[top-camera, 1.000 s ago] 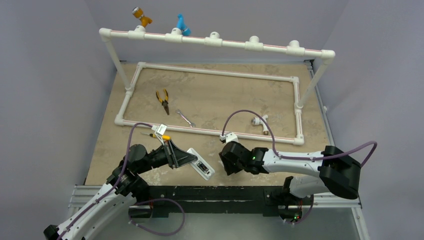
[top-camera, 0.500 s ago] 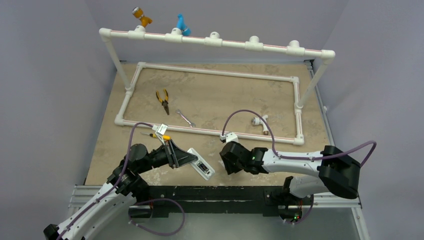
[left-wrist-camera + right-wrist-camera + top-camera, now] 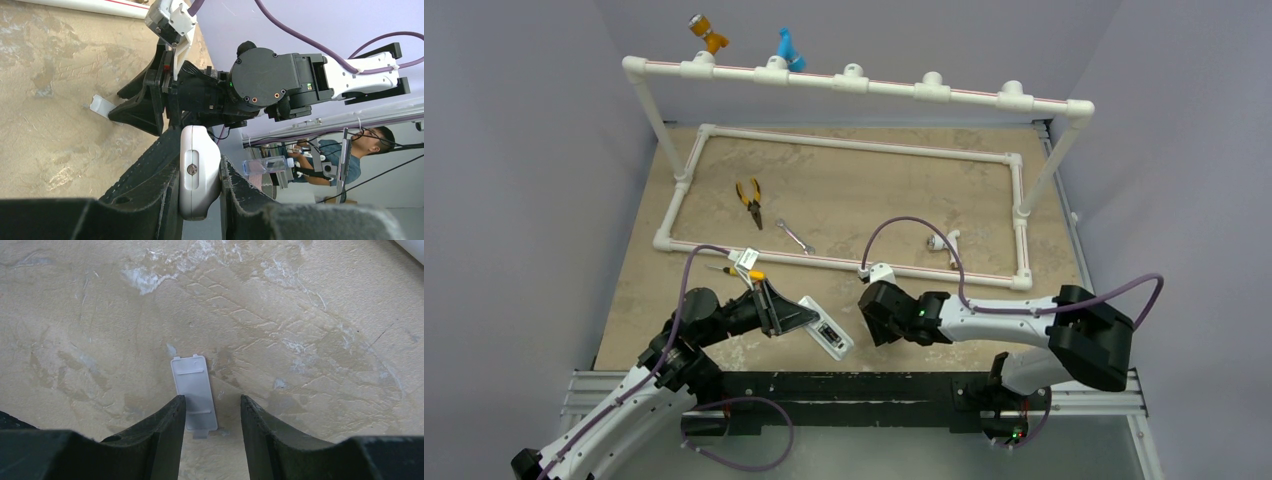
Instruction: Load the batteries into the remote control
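The left tool [image 3: 802, 318] is clamped on the remote control [image 3: 828, 335], a slim white plastic bar held slantwise close to the counter's [image 3: 874, 195] near edge. The left wrist view shows the remote control [image 3: 198, 175] squeezed between two black fingers [image 3: 157, 172] with ribbed sides. Its end is rounded and smooth, with a small infrared lamp set in a shallow slot. From above, a dark recess shows on its upper face, too small to tell what is in it.

The right tool [image 3: 876, 318] hangs just right of the remote, with a narrow gap between them. Its jaws stand apart, and in its own camera the right tool [image 3: 211, 402] straddles a thin, flat white cover [image 3: 193, 390] with small tabs, lying on the counter. The cover sits closer to the left finger in that picture. Whether it touches either finger cannot be told.

The counter is mottled beige with a scuffed, chalky surface. The near rail of a white pipe frame [image 3: 854, 147] runs just behind both tools. Inside the frame lie yellow-handled pliers [image 3: 748, 200], a silver wrench [image 3: 795, 236] and a white pipe fitting [image 3: 944, 243], with bare surface between them. A screwdriver [image 3: 739, 272] lies beside the left arm.
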